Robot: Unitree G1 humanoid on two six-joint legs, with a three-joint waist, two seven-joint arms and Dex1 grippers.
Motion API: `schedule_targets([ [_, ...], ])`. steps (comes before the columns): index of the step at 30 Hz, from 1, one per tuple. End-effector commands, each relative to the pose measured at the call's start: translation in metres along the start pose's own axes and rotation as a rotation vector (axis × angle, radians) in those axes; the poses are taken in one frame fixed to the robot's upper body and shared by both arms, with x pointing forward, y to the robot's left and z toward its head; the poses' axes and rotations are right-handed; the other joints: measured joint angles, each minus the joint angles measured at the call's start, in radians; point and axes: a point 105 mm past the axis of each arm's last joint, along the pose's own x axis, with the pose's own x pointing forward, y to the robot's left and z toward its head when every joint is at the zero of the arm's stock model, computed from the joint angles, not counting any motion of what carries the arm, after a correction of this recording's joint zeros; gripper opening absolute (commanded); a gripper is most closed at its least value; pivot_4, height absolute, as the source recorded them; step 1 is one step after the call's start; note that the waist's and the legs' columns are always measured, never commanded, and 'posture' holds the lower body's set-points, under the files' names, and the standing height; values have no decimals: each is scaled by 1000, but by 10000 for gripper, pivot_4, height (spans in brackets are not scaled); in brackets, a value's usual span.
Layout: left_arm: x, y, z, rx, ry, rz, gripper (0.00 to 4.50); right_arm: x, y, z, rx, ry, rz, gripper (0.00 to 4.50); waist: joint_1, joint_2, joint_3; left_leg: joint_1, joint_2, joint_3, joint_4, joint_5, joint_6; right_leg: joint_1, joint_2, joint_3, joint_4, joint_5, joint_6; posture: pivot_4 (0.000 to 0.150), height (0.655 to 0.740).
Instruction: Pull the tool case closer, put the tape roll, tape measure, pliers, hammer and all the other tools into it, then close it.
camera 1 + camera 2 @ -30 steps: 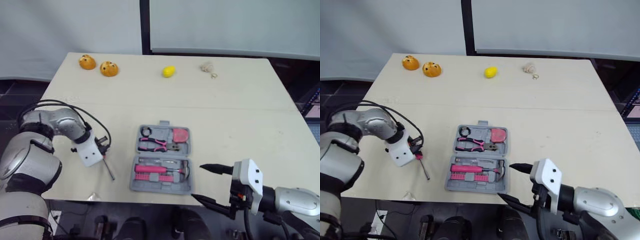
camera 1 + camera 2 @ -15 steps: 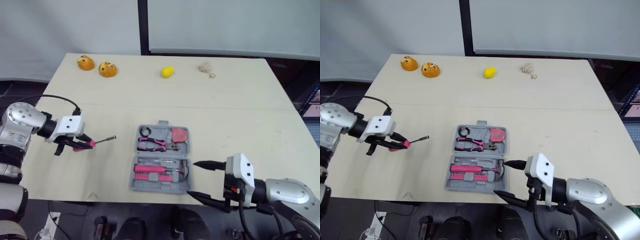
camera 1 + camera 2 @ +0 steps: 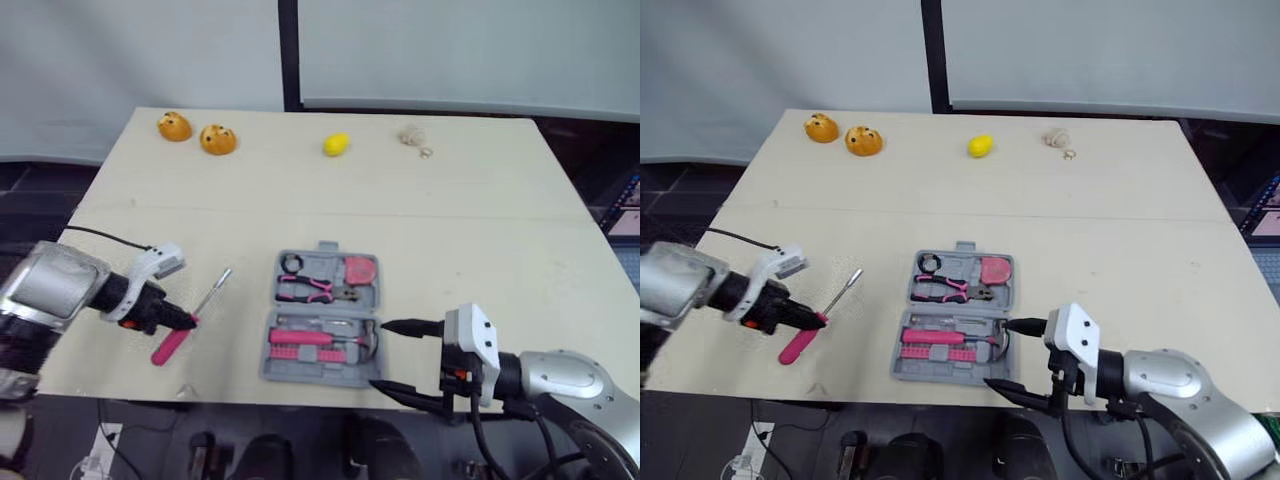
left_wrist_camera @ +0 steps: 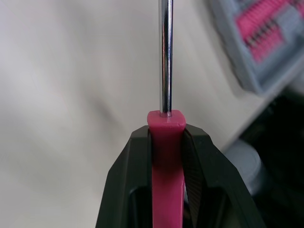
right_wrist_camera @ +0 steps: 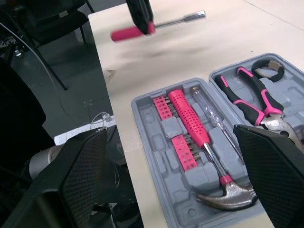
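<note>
My left gripper (image 3: 186,320) is squeezed tight on the pink handle of the screwdriver (image 3: 168,347). A moment ago the screwdriver pointed sideways at the tool case. Now its metal tip points up the table (image 3: 480,220) and a bit right, and my hand sits nearer the front edge. The tool case (image 3: 323,318) lies open in the middle, near the front edge, in the same spot. My right gripper (image 3: 383,354) is wide open, holding nothing, and is still close to the case's right side.
</note>
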Motion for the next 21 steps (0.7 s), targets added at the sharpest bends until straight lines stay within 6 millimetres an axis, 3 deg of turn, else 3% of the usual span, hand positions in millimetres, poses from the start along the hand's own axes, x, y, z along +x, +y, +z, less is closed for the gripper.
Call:
schedule_targets([
  [1, -6, 12, 8, -150, -48, 109, 3559, 0, 2, 7, -32, -30, -18, 45000, 2, -1, -1, 0, 0, 0, 0, 0, 0, 0, 0, 0, 0, 0, 0, 1500, 7292],
  [11, 20, 16, 12, -246, -64, 166, 3559, 0, 0, 7, -23, -41, -37, 45000, 4, -1, -1, 0, 0, 0, 1, 0, 0, 0, -1, 0, 0, 0, 0, 1500, 7292],
  [20, 16, 18, 9, -276, -114, 177, 3559, 2, -1, 8, -20, -52, -25, 45000, 4, -1, -1, 0, 0, 0, 1, 0, -1, 0, -2, 0, 1, 0, 0, 1500, 7292],
  [21, 13, 19, 8, -272, -125, 183, 8559, 2, -1, 8, -21, -53, -20, 45000, 4, -1, -1, 0, 0, 0, 1, 0, -1, 0, -2, 0, 1, 0, 0, 1500, 7292],
])
